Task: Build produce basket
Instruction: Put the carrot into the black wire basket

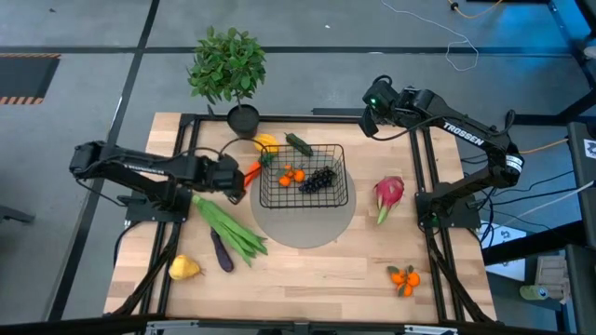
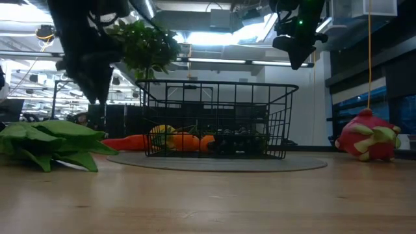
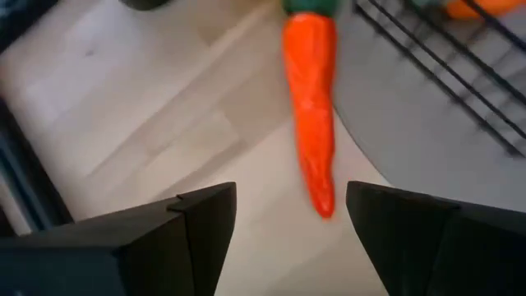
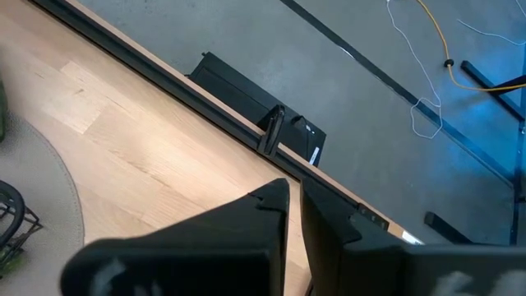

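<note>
The black wire basket (image 1: 304, 177) stands on a round grey mat (image 1: 307, 228), holding oranges (image 1: 292, 174) and dark grapes (image 1: 319, 179). An orange carrot (image 3: 313, 115) lies on the table at the basket's left, its thin end on the wood and its green top toward the basket. My left gripper (image 3: 292, 218) is open above the carrot's thin end, touching nothing. My right gripper (image 4: 294, 205) is shut and empty, high over the table's far right edge. Green stalks (image 1: 228, 226), an eggplant (image 1: 222, 251), a pear (image 1: 183, 269), a dragon fruit (image 1: 387, 194) and oranges (image 1: 404, 277) lie on the table.
A potted leafy plant (image 1: 229, 70) stands at the far edge behind the basket. A yellow pepper (image 1: 266, 143) and a cucumber (image 1: 299, 144) lie by the basket's far side. The table's near middle is bare wood (image 1: 317, 279).
</note>
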Controlling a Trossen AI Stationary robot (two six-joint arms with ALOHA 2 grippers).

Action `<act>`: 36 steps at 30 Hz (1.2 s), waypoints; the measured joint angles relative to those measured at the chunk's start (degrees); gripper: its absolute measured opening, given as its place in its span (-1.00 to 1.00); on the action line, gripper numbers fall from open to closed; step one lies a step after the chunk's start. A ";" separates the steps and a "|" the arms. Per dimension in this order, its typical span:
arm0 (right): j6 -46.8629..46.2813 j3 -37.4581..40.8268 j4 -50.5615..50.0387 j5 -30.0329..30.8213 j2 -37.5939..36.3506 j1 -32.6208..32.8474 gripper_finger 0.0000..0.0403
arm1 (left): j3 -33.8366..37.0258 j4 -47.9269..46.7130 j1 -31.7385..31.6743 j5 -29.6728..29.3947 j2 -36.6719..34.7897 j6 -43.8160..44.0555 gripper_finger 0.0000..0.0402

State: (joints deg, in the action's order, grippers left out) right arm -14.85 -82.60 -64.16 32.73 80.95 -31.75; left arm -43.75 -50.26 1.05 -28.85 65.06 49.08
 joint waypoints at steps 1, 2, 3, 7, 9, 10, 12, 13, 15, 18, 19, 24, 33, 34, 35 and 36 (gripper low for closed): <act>0.02 0.02 0.00 0.00 0.00 0.00 -0.86 | 1.48 3.04 0.09 -0.74 -0.04 -0.58 0.10; 0.02 0.02 0.02 0.00 0.00 0.00 -0.86 | 3.05 6.05 0.08 -0.60 0.17 -1.77 0.10; -0.01 0.02 0.02 -0.01 0.00 0.02 -0.86 | 4.63 8.62 0.04 -0.55 0.40 -3.04 0.10; 0.13 0.01 0.02 -1.48 0.00 0.00 -0.86 | 10.96 17.76 0.01 -0.51 1.13 -7.68 0.10; 0.17 0.02 0.02 -2.68 0.00 -0.02 -0.86 | 14.07 21.38 0.03 -0.80 0.92 -8.73 0.10; 0.18 0.02 0.02 -2.95 0.00 0.02 -0.86 | 15.58 23.95 -0.01 -0.76 0.98 -9.07 0.10; 0.19 0.02 0.02 -2.95 0.00 0.15 -0.86 | 18.21 27.79 -0.01 -0.80 0.74 -9.16 0.10; 0.22 0.02 0.02 -2.93 0.00 0.15 -0.86 | 19.36 29.86 -0.01 -0.71 0.81 -9.12 0.10; 0.23 0.02 0.02 -2.99 0.00 0.15 -0.86 | 21.19 33.96 -0.01 -0.66 0.82 -9.15 0.10; 0.19 0.02 0.02 -3.00 0.00 0.15 -0.86 | 22.89 38.90 -0.01 -0.65 0.82 -10.25 0.10; 0.17 0.02 0.02 -3.04 0.00 0.15 -0.86 | 23.18 39.45 -0.01 -0.65 0.82 -10.54 0.10; 0.19 0.02 0.00 -3.02 0.00 0.15 -0.86 | 24.48 39.95 -0.01 -0.17 1.82 -9.65 0.10; 0.18 0.02 -0.03 -2.99 0.00 0.15 -0.86 | 25.94 40.64 0.03 0.62 6.48 -0.53 0.06; 0.18 0.02 -0.07 -2.99 0.00 0.15 -0.86 | 25.94 40.66 0.03 0.60 6.51 0.19 0.02; 0.24 0.02 -0.06 -2.99 0.00 0.15 -0.86 | 25.94 40.65 -0.01 0.51 6.46 0.70 -0.04; 0.26 0.02 -0.07 -2.99 0.00 0.15 -0.86 | 25.97 40.64 -0.01 0.46 6.36 1.32 -0.12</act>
State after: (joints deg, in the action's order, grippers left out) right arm -14.59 -82.59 -64.23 29.74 80.95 -31.59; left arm -17.78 -9.63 1.04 -28.38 71.43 50.40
